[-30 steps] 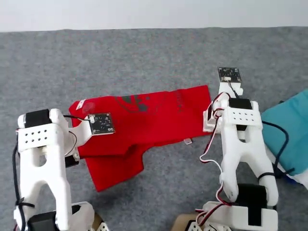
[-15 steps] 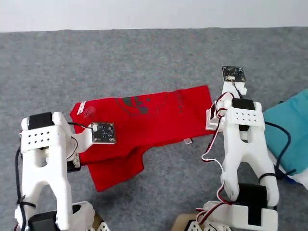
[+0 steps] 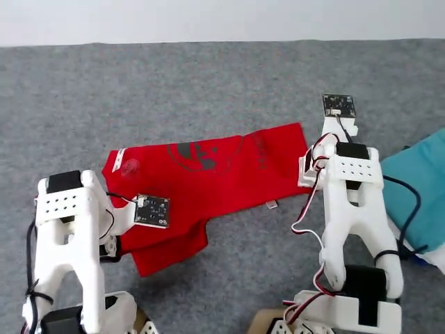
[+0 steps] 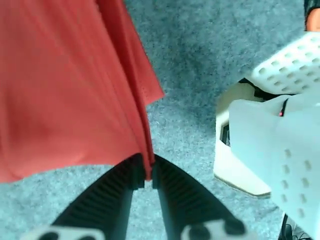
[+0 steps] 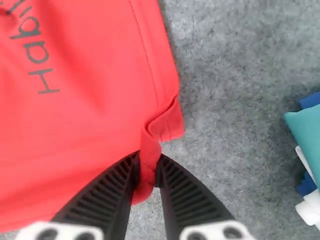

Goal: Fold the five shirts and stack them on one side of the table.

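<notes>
The red shirt lies folded on the grey surface between my two arms, print up, with one sleeve flap poking toward the arm bases. My left tool is pinched together on the shirt's edge at the left end, with only a thin line of hem caught between the jaws. My right tool is clamped on a bunched bit of the hem corner at the opposite end. A teal garment, which I take for another of the shirts, lies at the surface's right edge, well apart from the red one.

I judge this to be the end of a lengthwise fold. To do it well, I'd lower both ends together and evenly. The cloth should be lightly taut between them so it neither sags nor twists. Then I'd lay the held edge down. The left grip looks shallow, so I'd go slowly, since a jerk could pull the hem free. I'd let go only once the edge lies flat and lined up.
</notes>
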{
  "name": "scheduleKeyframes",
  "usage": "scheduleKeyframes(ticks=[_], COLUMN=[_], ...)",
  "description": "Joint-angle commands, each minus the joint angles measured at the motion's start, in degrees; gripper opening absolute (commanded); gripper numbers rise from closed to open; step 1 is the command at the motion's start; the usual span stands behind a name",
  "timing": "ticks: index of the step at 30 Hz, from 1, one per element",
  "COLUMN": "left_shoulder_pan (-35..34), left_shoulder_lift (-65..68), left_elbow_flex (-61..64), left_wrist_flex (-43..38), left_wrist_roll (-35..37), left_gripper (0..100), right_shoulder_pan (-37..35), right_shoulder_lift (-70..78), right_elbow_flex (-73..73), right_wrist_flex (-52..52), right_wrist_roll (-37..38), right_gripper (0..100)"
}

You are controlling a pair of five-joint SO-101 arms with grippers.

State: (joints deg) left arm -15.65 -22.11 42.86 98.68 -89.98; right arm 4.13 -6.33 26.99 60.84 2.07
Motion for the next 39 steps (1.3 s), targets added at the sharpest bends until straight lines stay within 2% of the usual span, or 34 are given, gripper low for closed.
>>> scheduleKeyframes(ticks=[1,6,11,15,18,21,23,30,39], left_shoulder_pan=[0.0,0.0,-0.18,-2.2,-3.16,-3.25,-3.25,-3.25,-2.9], left_shoulder_lift=[-1.85,-1.85,-1.85,-1.85,-1.49,-1.49,-1.49,-1.41,-1.41], left_elbow_flex=[-0.31,-0.4,-0.84,-2.59,-2.77,-2.68,-2.68,-2.68,-2.68], left_wrist_flex=[1.41,-2.29,-3.69,-10.99,-17.05,-18.46,-18.55,-18.99,-35.69], left_wrist_roll=[2.02,10.46,10.81,13.54,18.37,20.75,20.92,24.88,44.75], left_gripper=[12,19,18,18,18,18,18,18,18], right_shoulder_pan=[0.4,0.4,0.4,0.4,0.66,0.84,0.48,0.22,-3.3], right_shoulder_lift=[-2.95,-2.95,-3.03,-3.21,-3.47,-3.56,-3.56,-3.03,7.96], right_elbow_flex=[-0.62,-0.62,-0.62,-0.62,-0.62,-0.88,-1.05,-7.74,-10.11], right_wrist_flex=[-1.01,-1.01,-0.66,-0.57,-0.48,0.13,0.13,-0.31,-17.19], right_wrist_roll=[0.53,0.53,0.53,0.53,0.44,0.44,0.44,0.44,0.35], right_gripper=[1.1,1.2,1.2,1.6,9.9,24.0,30.0,31.0,31.0])
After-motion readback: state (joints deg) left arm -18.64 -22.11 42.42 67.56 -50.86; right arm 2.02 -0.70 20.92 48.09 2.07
